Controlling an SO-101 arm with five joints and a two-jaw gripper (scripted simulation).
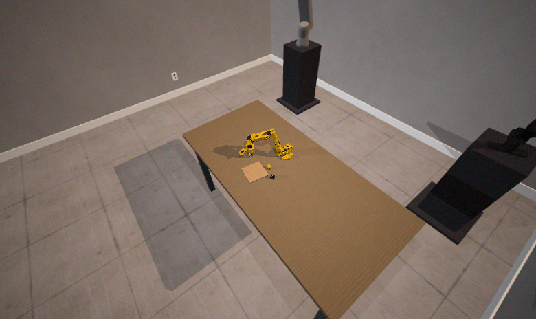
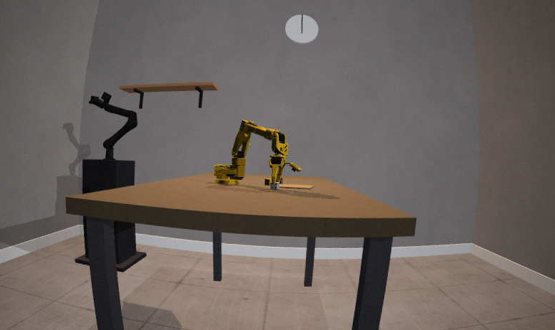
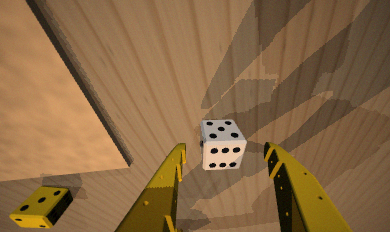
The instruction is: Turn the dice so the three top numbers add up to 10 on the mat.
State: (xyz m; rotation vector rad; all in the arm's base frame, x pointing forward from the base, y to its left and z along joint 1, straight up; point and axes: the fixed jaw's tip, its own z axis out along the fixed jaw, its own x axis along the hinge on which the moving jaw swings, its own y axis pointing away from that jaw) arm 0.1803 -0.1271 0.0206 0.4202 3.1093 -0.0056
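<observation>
1. Yellow SO-101 arm (image 1: 271, 136) bends over the wooden desk (image 1: 321, 221), its hand (image 3: 224, 187) pointing down at a white die (image 3: 222, 144) on the bare desk surface.

2. Hand is spread partway, pinching nothing; in wrist view the two yellow fingers frame the white die w/ a gap on each side, die lying just beyond the tips.

3. White die sits flat, off the mat; top face shows five pips, side facing the camera shows six.

4. Tan mat (image 1: 254, 172) lies flat on the desk, to the left of the white die in wrist view, its edge apart from the die.

5. Yellow die (image 3: 41, 206) rests on the desk near the mat's corner, also off the mat; three pips up.

6. In top view, a black die (image 1: 272, 177) sits on the desk just right of the mat, near the yellow die (image 1: 269, 166); pips too small to read.

7. Exterior view: hand (image 2: 275, 184) low over the desk, white die (image 2: 275, 186) at its tips, mat (image 2: 296, 186) to the right.
</observation>
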